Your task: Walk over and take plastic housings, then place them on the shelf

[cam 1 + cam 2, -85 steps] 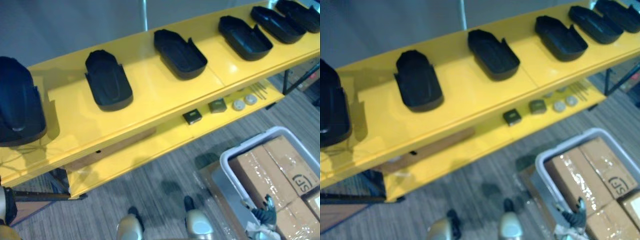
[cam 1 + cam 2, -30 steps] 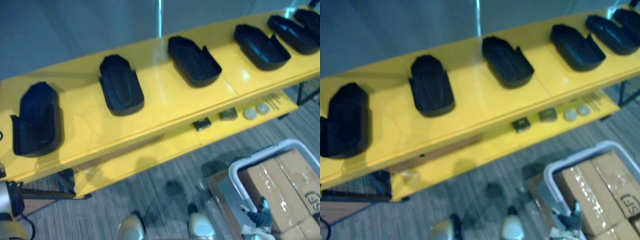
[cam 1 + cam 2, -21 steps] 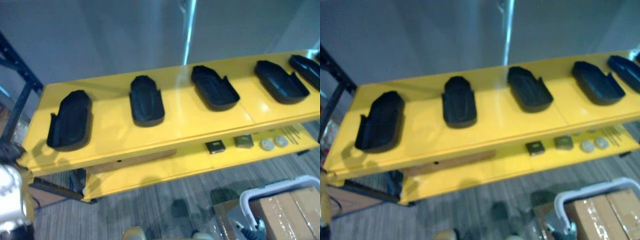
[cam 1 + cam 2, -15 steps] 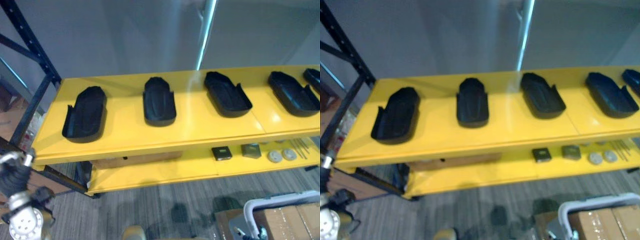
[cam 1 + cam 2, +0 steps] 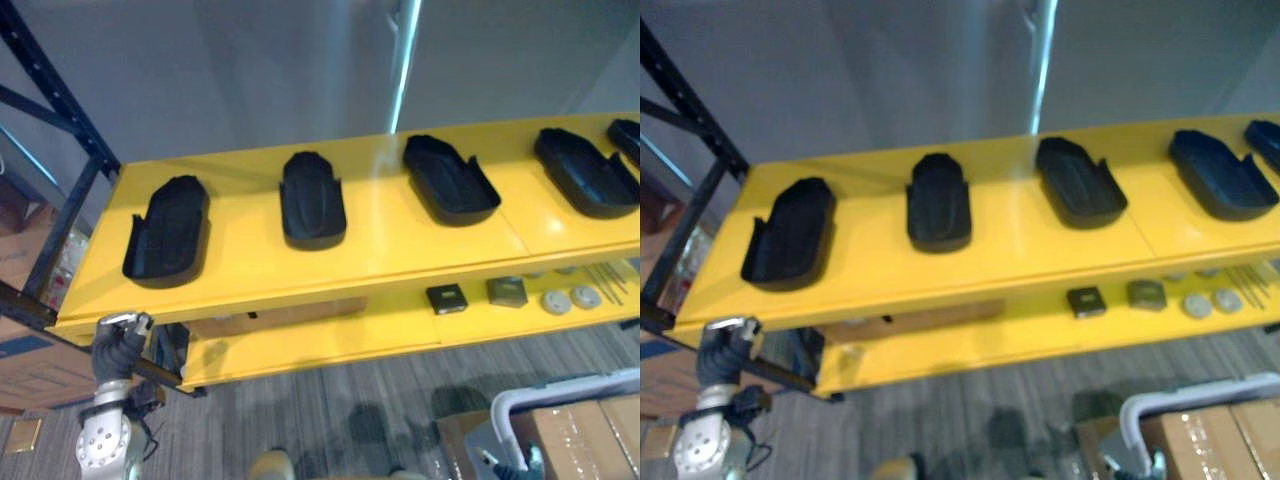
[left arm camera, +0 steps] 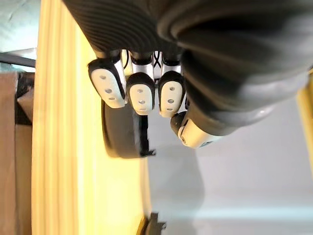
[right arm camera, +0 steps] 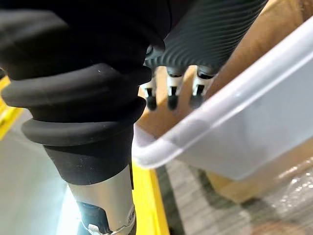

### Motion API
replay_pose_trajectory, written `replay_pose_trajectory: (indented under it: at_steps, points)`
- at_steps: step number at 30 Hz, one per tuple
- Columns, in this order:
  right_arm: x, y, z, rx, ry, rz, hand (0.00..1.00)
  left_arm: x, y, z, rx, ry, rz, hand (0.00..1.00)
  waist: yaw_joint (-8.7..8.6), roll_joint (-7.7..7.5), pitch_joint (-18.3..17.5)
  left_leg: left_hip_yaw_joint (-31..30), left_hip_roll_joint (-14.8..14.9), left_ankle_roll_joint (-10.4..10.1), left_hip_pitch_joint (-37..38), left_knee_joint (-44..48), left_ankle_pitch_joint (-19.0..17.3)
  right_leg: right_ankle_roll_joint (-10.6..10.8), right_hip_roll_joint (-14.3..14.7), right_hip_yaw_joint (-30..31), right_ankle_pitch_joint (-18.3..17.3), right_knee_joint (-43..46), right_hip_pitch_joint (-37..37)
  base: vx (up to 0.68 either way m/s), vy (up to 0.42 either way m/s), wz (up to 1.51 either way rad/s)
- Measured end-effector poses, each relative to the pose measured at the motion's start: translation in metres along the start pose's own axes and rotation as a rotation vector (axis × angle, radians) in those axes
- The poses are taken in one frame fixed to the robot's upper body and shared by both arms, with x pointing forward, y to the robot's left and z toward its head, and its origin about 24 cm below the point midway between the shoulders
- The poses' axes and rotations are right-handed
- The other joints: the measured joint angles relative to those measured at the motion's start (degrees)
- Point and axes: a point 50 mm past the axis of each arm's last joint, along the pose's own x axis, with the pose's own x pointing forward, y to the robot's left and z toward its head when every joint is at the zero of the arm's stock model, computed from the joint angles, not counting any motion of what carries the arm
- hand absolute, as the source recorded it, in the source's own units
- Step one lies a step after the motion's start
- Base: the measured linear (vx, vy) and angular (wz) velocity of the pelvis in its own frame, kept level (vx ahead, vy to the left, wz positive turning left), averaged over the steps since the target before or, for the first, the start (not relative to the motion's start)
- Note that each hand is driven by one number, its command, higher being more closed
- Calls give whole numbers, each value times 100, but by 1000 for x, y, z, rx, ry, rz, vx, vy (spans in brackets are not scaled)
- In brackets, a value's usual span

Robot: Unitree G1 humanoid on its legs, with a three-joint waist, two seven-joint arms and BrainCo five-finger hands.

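Sitting in a row, the black housings lie free on the yellow shelf. Just below its front edge, left hand curled, empty; right hand slack at white bin. Risk: left hand, raised blind, clips that edge.

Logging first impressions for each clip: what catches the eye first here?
A row of black housings lies spaced along the top of a bright yellow shelf. The left hand hangs below the shelf's left corner, and a white bin of cardboard boxes stands on the floor at lower right.
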Motion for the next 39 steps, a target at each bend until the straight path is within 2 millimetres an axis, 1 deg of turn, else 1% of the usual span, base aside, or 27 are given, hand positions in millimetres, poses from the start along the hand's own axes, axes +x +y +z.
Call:
replay_pose_trajectory:
  at_steps: [4, 6, 9, 16, 20, 22, 27, 35, 39]
  points:
    - [2, 0, 3, -1, -8, 4, 0, 18, 4, 0, 24, 7, 20, 100, -69, -5, 73, 139, 43, 0, 126, -67, 1, 17, -8, 98, 12, 25, 2, 26, 4, -14]
    - [5, 0, 6, -1, -18, 3, 0, 23, 6, -2, 31, 19, 41, 100, -161, -3, 117, 169, 41, 0, 123, -69, 1, 41, -21, 118, 39, 25, -26, -2, 15, -14]
    - [7, -1, 5, -9, -11, 13, 0, 30, 8, -6, 32, 42, 57, 100, -170, -8, 121, 303, 53, 2, 129, -81, 2, 56, -35, 181, 90, 33, -108, -12, 21, -18]
    - [8, -4, 5, -14, -9, 9, 0, 44, 25, -9, 88, 80, 99, 100, -197, -40, 148, 390, 42, 23, 210, -138, 12, 54, -62, 277, 117, 104, -179, -33, 14, -10]
    - [10, -3, 7, -12, -17, 9, 0, 46, 30, -18, 91, 129, 145, 100, -223, -61, 310, 428, 31, 43, 198, -121, 25, 53, -74, 280, 116, 117, -229, -58, 7, -5]
    - [10, -4, 7, -12, -16, 8, 0, 46, 33, -21, 100, 148, 161, 100, -229, -63, 312, 435, 28, 43, 192, -119, 25, 52, -71, 290, 115, 120, -253, -15, 4, -4]
    - [13, -4, 12, -6, -34, 10, 0, 48, 35, -19, 103, 146, 172, 100, -227, 0, 430, 428, 19, 53, 170, -21, 12, 52, -63, 278, 114, 122, -229, 0, 0, 0]
    - [14, -4, 15, -6, -40, 18, 0, 52, 38, -21, 91, 152, 223, 100, -232, 29, 451, 427, 41, 76, 89, 135, -38, 56, -60, 279, 109, 210, -282, -9, 4, -1]
    - [18, -8, 19, -17, -56, 12, 0, 55, 38, -22, 87, 155, 238, 100, -311, 72, 551, 428, 49, 110, 13, 270, -97, 90, -60, 292, 59, 298, -340, -61, 14, -1]
